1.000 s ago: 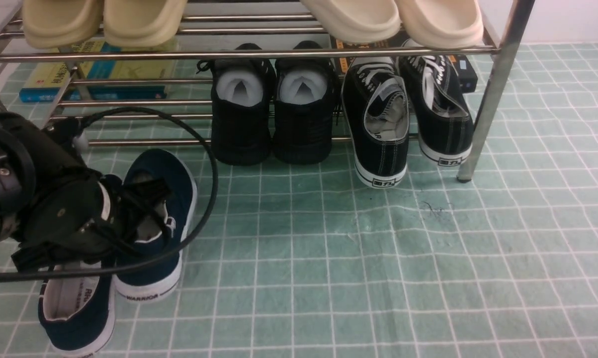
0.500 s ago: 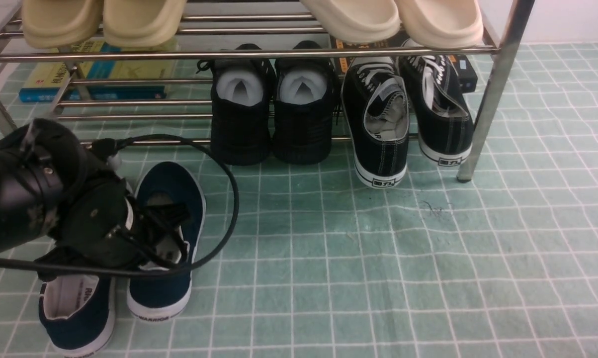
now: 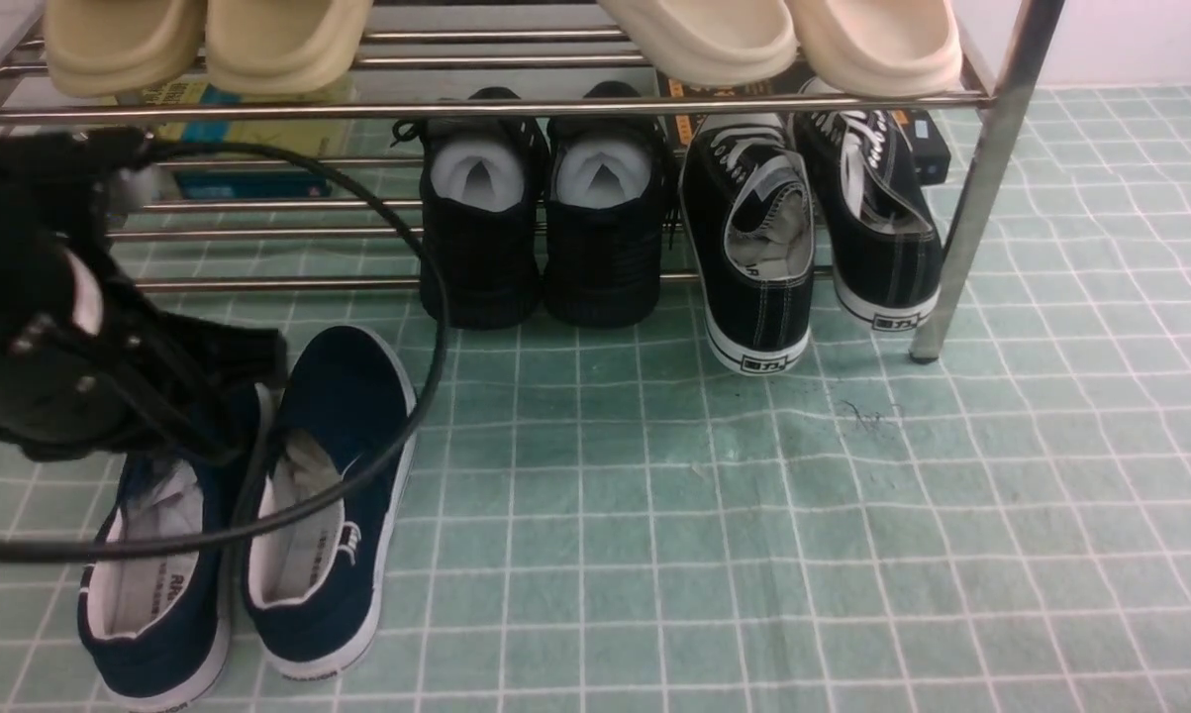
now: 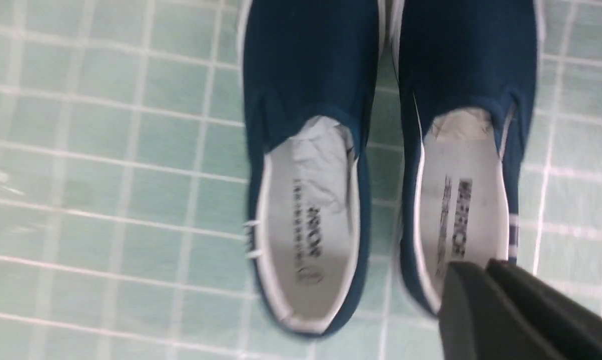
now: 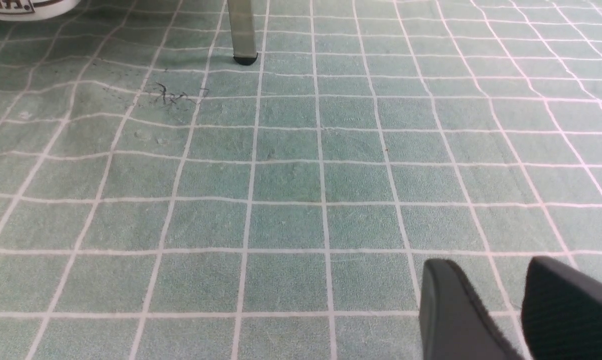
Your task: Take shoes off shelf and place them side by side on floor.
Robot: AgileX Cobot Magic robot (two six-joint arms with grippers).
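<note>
Left gripper [image 4: 483,267] has lifted off toward 10 o'clock and let go of the right-hand navy shoe [image 3: 333,495], which has slid a bit toward 6 o'clock. Black fingers now pressed together, holding nothing, hovering over that shoe's heel end in the left wrist view. Both navy blue canvas slip-on shoes [image 4: 386,100] with white rubber soles lie on the pale green floor covering with white grid lines [image 3: 753,545] at 7 o'clock of the front view, off the shiny silver metal-tube shelf [image 3: 555,106]. They sit side by side, toes toward the shelf, white lining up, with a thin strip of floor between them. Left-hand navy shoe [image 3: 154,574] sits slightly nearer the camera. Black cable [image 3: 427,297] loops over the pair. Lower tier at 12 o'clock holds the all-black shoes with white stuffing [image 3: 536,238]; the black lace-up sneakers with white stitching [image 3: 813,248] are at 1 o'clock. Beige foam slippers [image 3: 209,45] are on the top tier. Right gripper [image 5: 488,270] is above bare floor, fingers apart, empty.
</note>
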